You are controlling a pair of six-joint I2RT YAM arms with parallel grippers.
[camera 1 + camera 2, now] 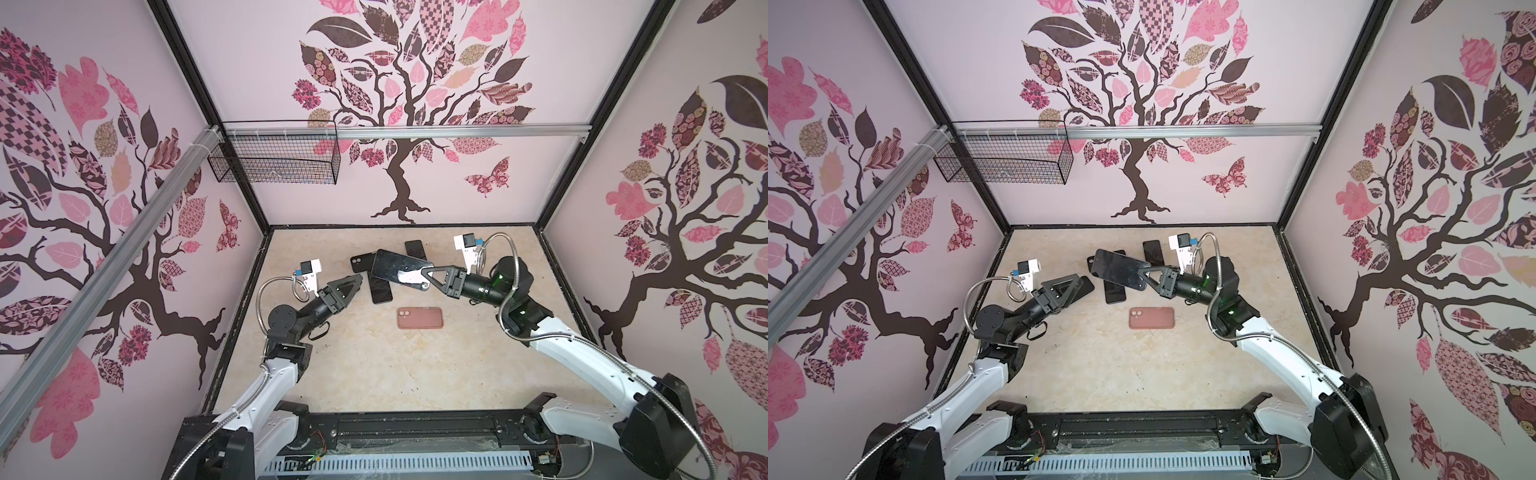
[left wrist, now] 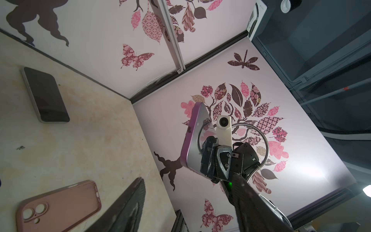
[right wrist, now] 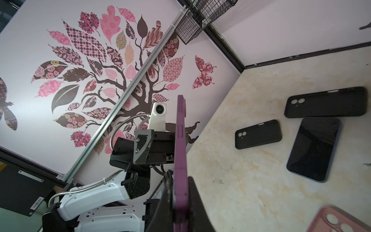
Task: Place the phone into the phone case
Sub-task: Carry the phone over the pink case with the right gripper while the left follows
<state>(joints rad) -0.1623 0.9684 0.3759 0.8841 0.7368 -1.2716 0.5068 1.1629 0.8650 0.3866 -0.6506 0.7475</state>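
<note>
Table (image 1: 374, 374), seen from my station. My left gripper (image 1: 360, 282) stands apart, empty. My right gripper (image 1: 405, 276) is clamped on the purple phone (image 1: 392, 262), held above the table. The pink phone case (image 1: 419, 318) lies flat, near both grippers.

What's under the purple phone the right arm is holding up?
In both top views the purple phone, clamped by the right gripper, hangs above a black phone case and a dark phone, covering part of each. Anything else beneath it is hidden.
</note>
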